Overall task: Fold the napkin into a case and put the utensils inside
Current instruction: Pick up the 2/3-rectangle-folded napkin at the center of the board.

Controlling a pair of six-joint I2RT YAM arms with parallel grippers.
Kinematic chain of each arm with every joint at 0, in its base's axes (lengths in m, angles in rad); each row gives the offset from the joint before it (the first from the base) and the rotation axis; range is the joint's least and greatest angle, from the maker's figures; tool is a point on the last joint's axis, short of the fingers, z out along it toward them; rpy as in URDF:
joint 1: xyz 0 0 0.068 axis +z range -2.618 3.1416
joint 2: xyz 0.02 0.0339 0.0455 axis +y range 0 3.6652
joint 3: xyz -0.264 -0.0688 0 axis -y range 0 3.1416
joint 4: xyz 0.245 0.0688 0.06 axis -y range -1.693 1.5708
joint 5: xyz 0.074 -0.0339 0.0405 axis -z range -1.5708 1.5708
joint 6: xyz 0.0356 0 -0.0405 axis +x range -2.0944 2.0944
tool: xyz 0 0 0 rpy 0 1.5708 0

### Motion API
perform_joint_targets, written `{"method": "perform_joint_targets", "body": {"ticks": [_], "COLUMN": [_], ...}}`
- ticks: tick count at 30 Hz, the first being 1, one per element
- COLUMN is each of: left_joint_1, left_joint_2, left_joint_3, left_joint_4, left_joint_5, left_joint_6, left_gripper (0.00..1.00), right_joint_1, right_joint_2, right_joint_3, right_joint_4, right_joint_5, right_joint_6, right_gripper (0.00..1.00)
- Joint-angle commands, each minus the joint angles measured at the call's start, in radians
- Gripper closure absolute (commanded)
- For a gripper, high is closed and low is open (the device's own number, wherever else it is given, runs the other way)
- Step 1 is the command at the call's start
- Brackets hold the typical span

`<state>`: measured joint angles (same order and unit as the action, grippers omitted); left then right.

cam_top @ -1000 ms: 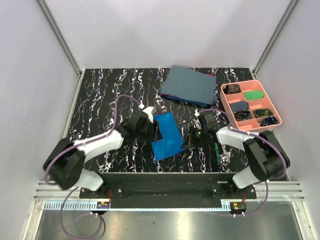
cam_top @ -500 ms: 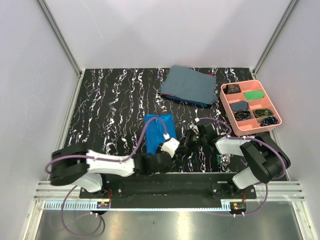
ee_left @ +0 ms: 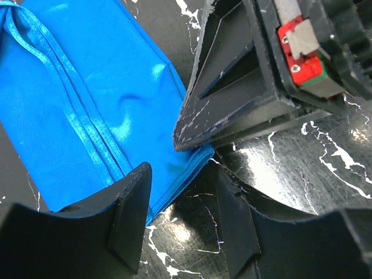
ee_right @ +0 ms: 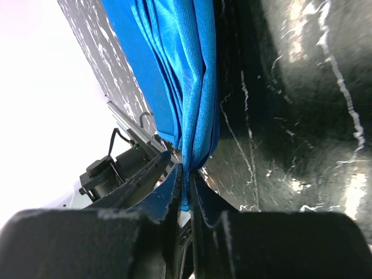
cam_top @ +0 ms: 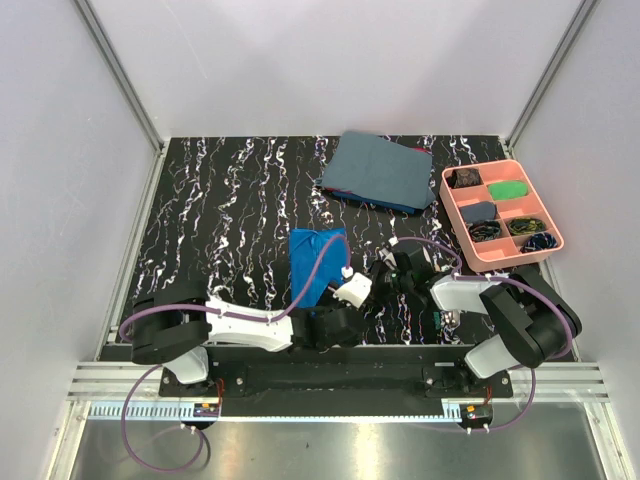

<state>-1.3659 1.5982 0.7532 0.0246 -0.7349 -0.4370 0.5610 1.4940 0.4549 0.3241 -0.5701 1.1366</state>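
The bright blue napkin point(cam_top: 316, 262) lies folded into a narrow strip on the black marbled table. Its layered edges show in the left wrist view point(ee_left: 87, 99). My right gripper point(ee_right: 187, 174) is shut on the napkin's point(ee_right: 174, 64) bunched edge, with cloth squeezed between its fingers. In the top view it point(cam_top: 378, 278) sits at the strip's right side. My left gripper point(ee_left: 183, 174) stands open and low over the napkin's near corner, one finger over the cloth and one over bare table. It holds nothing. The utensils are hidden, apart from a silvery bit point(cam_top: 447, 318) beside the right arm.
A larger grey-blue cloth point(cam_top: 378, 170) lies folded at the back. A pink compartment tray point(cam_top: 545, 205) with small items stands at the right. The left arm point(cam_top: 250, 325) stretches along the table's near edge, close to the right arm point(cam_top: 465, 290).
The left arm left the napkin's left side and swung along the near edge to the napkin's near right corner. The napkin now lies narrower and straighter. The right gripper stays at its edge.
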Motion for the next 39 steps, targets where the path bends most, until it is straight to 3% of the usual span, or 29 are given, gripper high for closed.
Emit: {"method": "perform_joint_targets", "body": {"ticks": [1,5,8,9,11,13,14,20,30,39], "left_joint_1": [0.002,0.017,0.039,0.047,0.057,0.06,0.059,0.062,0.06,0.06], "left_joint_2": [0.032,0.032,0.01,0.002,-0.033,-0.064,-0.078,-0.161,-0.204,-0.245], "left_joint_3": [0.021,-0.009,-0.031,-0.04,-0.057,-0.098,-0.112,-0.178,-0.206,-0.209], "left_joint_4": [0.052,0.081,0.104,0.112,0.136,0.181,0.19,0.181,0.181,0.158], "left_joint_5": [-0.043,-0.058,-0.066,-0.064,-0.061,-0.055,-0.044,-0.024,-0.003,-0.009], "left_joint_6": [0.012,-0.026,-0.031,-0.028,-0.028,-0.023,-0.025,-0.078,-0.118,-0.109], "left_gripper": [0.49,0.56,0.75,0.87,0.96,1.0,1.0,1.0,1.0,1.0], "right_joint_1": [0.017,0.023,0.025,0.027,0.025,0.008,-0.009,-0.115,-0.125,-0.127], "right_joint_2": [-0.038,-0.055,-0.066,-0.07,-0.077,-0.08,-0.087,-0.032,0.287,0.348], "right_joint_3": [0.016,0.018,0.021,0.025,0.05,0.073,0.102,0.273,0.458,0.374], "right_joint_4": [0.01,0.007,-0.003,-0.01,-0.052,-0.126,-0.157,-0.421,-0.381,-0.133], "right_joint_5": [-0.02,-0.027,-0.027,-0.025,-0.017,0.001,0.006,0.012,-0.108,-0.198], "right_joint_6": [0.017,0.029,0.032,0.028,0.0,-0.035,-0.088,-0.365,-0.485,-0.335], "right_gripper": [0.84,0.81,0.76,0.73,0.62,0.54,0.45,0.2,0.2,0.27]}}
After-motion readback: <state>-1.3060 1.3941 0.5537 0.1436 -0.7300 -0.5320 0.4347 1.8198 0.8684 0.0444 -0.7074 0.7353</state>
